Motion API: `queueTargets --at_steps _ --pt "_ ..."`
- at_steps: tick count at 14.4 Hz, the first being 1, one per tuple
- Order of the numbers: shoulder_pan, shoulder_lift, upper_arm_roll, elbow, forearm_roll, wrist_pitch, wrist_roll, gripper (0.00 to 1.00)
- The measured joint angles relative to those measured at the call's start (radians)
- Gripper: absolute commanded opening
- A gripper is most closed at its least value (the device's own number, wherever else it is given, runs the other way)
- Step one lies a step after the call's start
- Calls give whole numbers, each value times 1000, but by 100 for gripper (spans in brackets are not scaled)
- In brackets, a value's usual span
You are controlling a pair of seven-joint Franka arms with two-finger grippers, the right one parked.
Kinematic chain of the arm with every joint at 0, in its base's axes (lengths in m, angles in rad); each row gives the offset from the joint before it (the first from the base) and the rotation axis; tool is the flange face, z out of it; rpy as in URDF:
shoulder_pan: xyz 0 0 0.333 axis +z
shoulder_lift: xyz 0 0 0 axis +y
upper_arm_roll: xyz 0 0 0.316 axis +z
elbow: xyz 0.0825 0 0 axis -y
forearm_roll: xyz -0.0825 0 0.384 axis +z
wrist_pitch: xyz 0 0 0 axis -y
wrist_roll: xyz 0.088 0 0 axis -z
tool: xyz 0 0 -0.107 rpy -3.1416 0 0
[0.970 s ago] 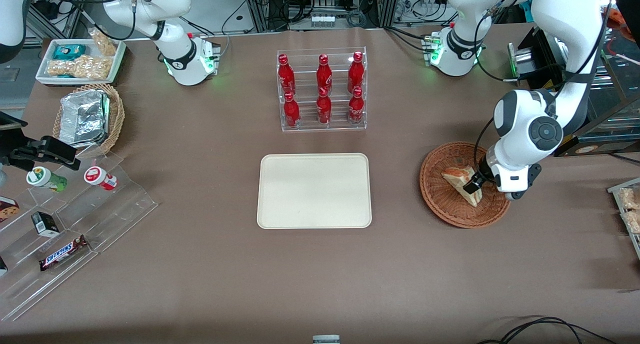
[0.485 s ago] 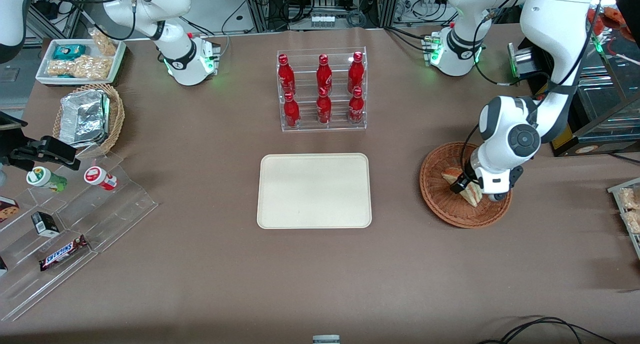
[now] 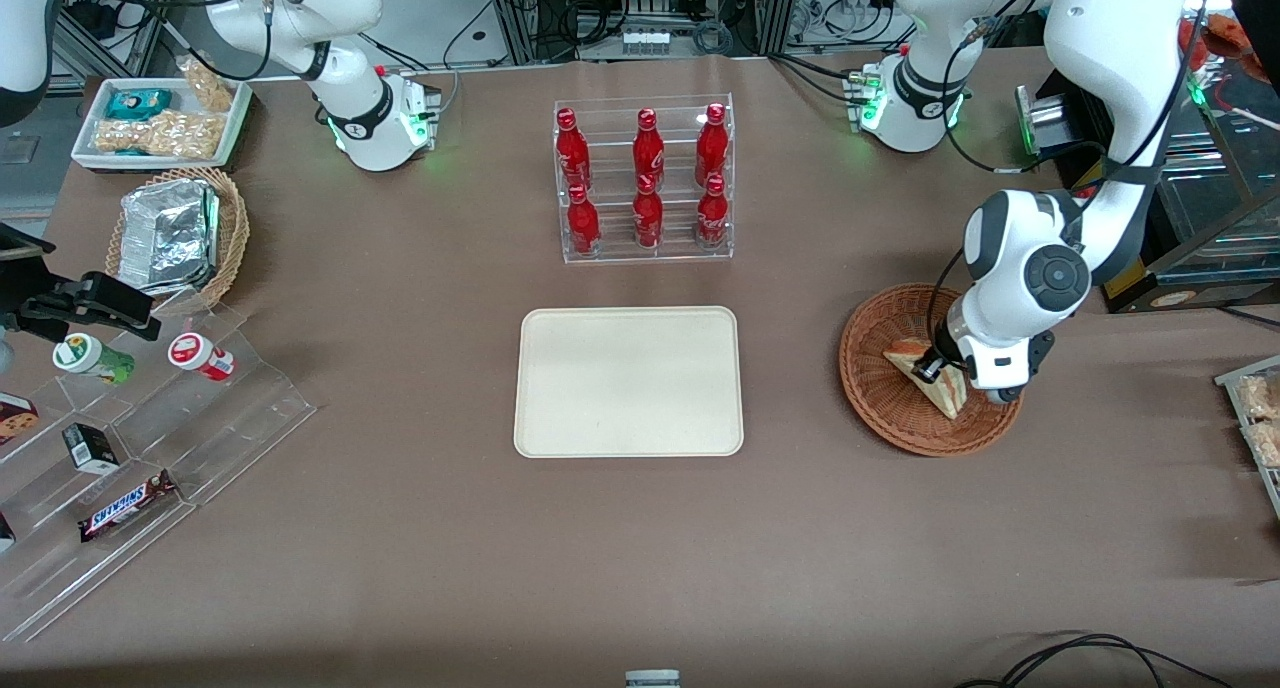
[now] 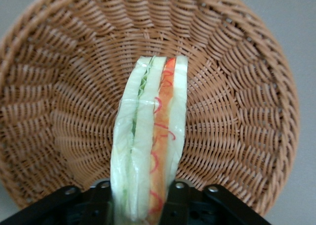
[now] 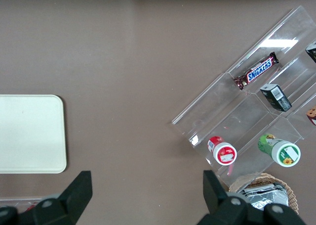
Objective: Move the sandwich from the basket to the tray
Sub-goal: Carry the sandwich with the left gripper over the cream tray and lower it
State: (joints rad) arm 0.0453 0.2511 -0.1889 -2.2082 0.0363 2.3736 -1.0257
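Sandwich [image 4: 150, 146] is seen standing on its edge in the reddish-brown wicker basket [image 4: 247, 111], its cut face of white bread with green, orange and red filling turned toward the wrist camera. The hand [image 3: 940, 368] is placed low in the basket, and the wedge is clamped between its two fingers [image 4: 177, 198], one pressed against each bread face. In the front view the sandwich [image 3: 930, 380] is found near the middle of the basket [image 3: 880, 398], partly covered by the arm's white wrist.

The grasp step is judged to be in hand, with the transfer not yet begun: the cream tray [image 3: 628, 381] lies bare, well apart from the basket, toward the middle of the counter [image 3: 640, 568]. A straight lift clear of the basket rim would be called for next, then a carry sideways over the tray and a gentle lowering before release.

Whether the sandwich rests on the weave or is raised off it cannot be told. The fingertips are seen on either side of the bread.
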Motion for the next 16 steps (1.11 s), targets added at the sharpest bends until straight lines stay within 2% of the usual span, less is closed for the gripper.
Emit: queueTargets --at_steps 4,7,9,12,15,16 --pt "-35 -75 -14 195 5 -325 19 3" --pt "-206 -49 -25 394 8 -509 17 5" --pt "-347 22 -30 472 20 -520 10 5" --pt "-532 194 -31 592 80 -505 -8 8" --pt "-633 388 -29 774 88 -448 -8 13" --pt "-653 447 -29 834 90 -429 -8 17"
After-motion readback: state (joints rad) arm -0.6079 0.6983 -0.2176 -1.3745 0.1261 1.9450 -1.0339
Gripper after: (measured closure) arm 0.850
